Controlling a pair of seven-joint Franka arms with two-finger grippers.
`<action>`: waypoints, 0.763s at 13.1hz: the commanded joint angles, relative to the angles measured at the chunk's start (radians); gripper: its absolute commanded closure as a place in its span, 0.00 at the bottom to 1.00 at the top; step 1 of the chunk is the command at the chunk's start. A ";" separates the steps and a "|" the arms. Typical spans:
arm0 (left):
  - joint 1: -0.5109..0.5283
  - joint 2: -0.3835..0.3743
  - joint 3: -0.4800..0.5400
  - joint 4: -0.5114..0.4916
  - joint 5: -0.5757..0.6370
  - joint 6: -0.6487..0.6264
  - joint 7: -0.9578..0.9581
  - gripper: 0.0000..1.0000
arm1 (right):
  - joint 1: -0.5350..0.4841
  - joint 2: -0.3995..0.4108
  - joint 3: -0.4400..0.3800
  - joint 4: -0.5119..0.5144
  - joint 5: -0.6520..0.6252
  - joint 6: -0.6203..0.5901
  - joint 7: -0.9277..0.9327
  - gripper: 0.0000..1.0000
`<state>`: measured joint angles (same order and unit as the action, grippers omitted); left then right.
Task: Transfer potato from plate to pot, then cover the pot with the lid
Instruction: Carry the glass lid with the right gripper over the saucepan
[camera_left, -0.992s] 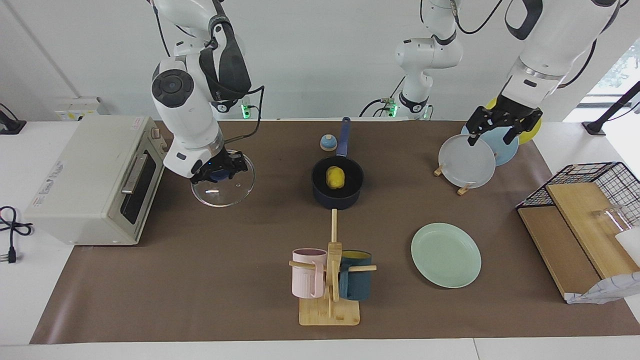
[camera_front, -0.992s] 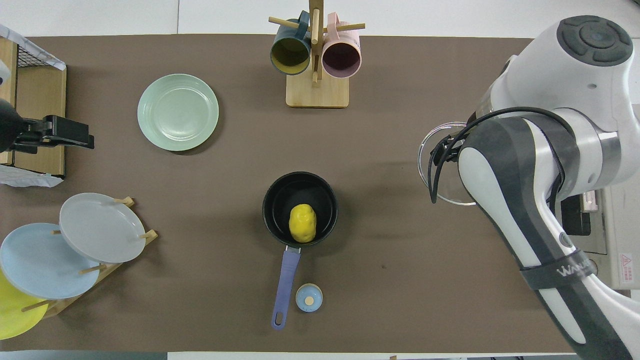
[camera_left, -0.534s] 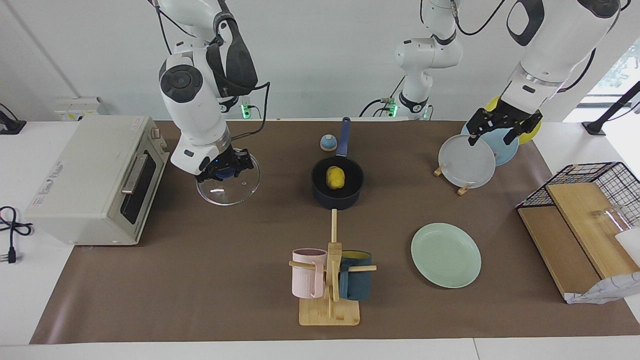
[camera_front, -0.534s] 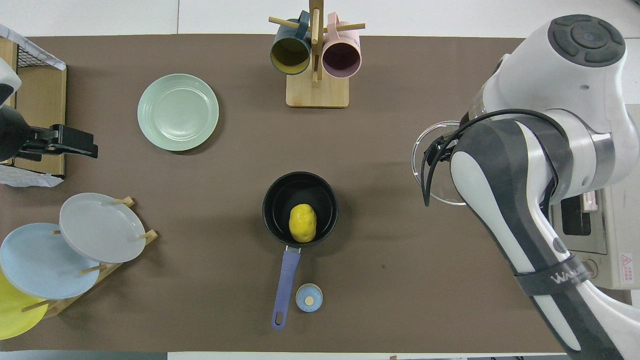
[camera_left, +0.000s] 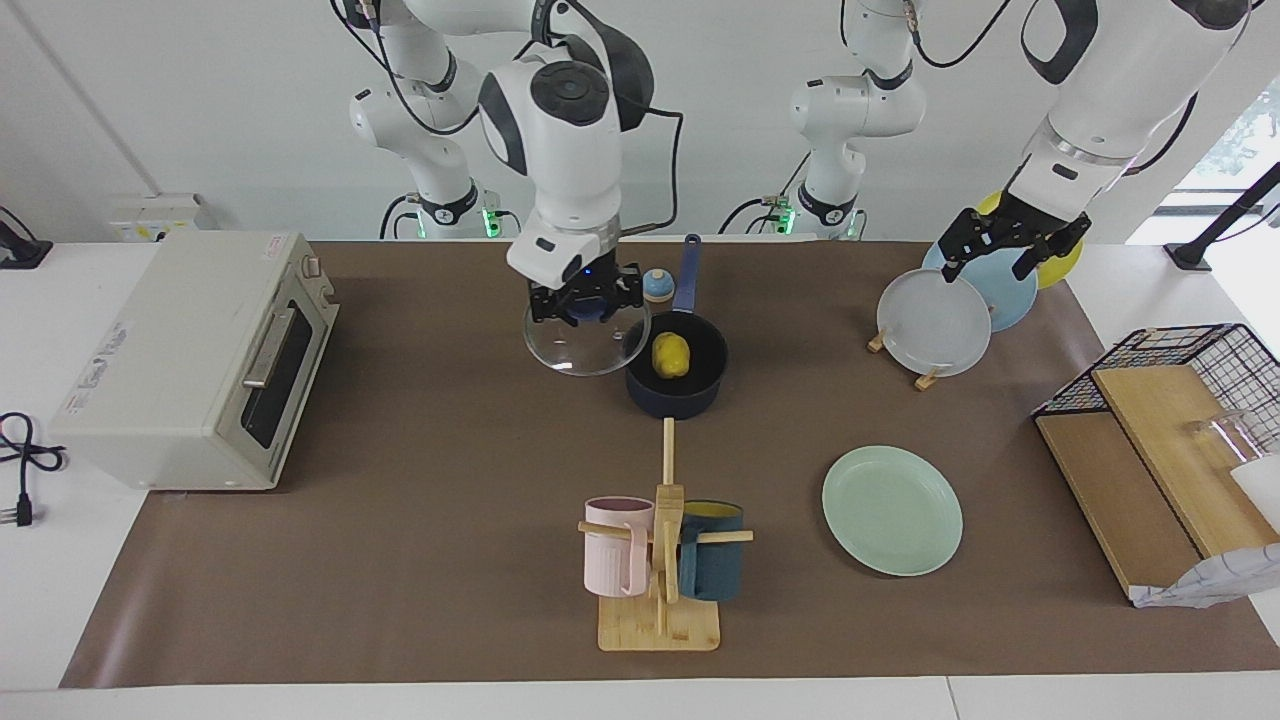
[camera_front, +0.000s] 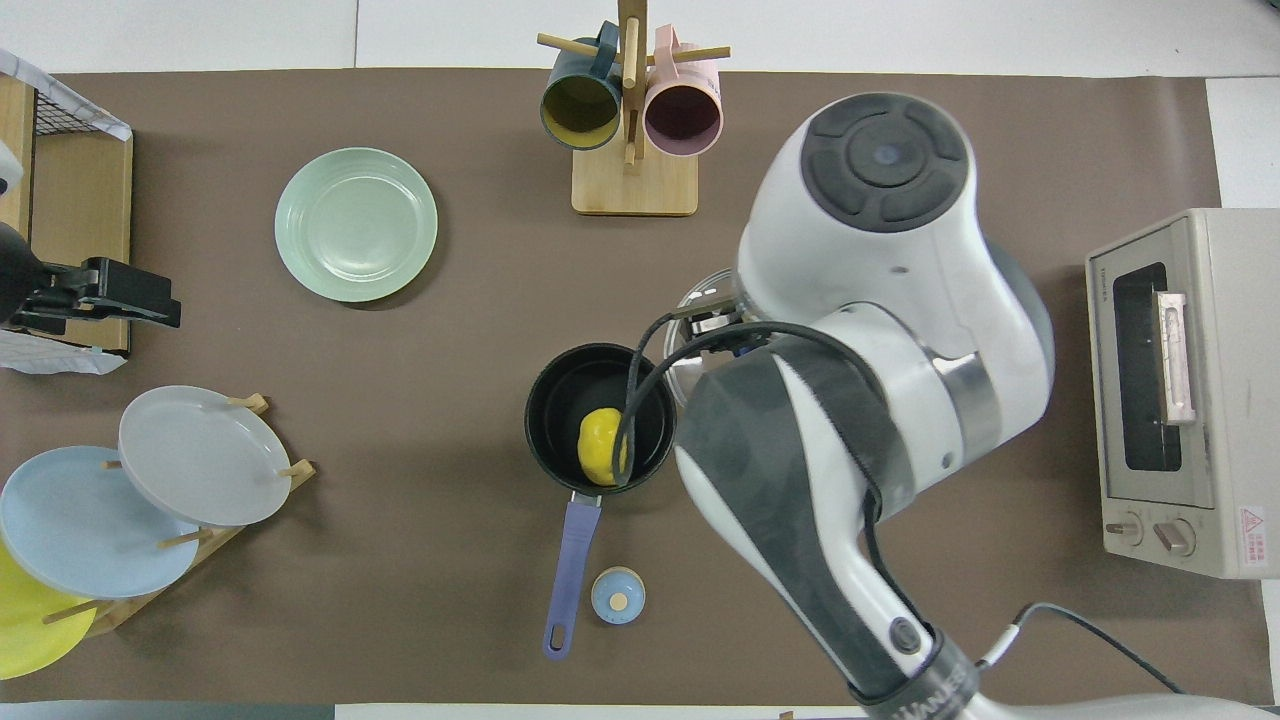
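Since the earlier frames, your right gripper (camera_left: 586, 300) has carried the round clear glass lid (camera_left: 585, 347) away from the cream toaster oven (camera_left: 190, 355) toward the middle of the table. Its fingers are clamped on the lid's blue knob, and the lid hangs in the air, tilted, its edge overlapping the rim of the small dark navy saucepan (camera_left: 676, 378). The lumpy bright yellow potato (camera_left: 671, 354) lies inside that pot. The overhead view hides the grip under the arm and shows only a sliver of glass (camera_front: 700, 300); the facing view shows it plainly. The pale mint-green plate (camera_left: 892, 510) sits bare. Your left gripper (camera_left: 1004, 245) waits above the rack of upright plates (camera_left: 935, 325), fingers spread.
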<state>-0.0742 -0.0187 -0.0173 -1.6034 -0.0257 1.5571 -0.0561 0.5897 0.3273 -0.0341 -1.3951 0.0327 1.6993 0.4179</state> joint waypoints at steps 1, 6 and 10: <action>-0.022 -0.003 0.022 -0.003 0.016 0.021 0.016 0.00 | 0.056 0.177 0.060 0.214 -0.039 -0.017 0.157 1.00; -0.022 -0.003 0.020 -0.004 0.016 0.024 0.012 0.00 | 0.117 0.237 0.062 0.188 -0.047 0.093 0.229 1.00; -0.024 -0.006 0.020 -0.009 0.018 0.023 0.012 0.00 | 0.105 0.141 0.060 0.015 -0.039 0.080 0.219 1.00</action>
<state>-0.0742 -0.0170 -0.0162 -1.6035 -0.0255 1.5731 -0.0538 0.7160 0.5614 0.0200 -1.2648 -0.0030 1.7760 0.6334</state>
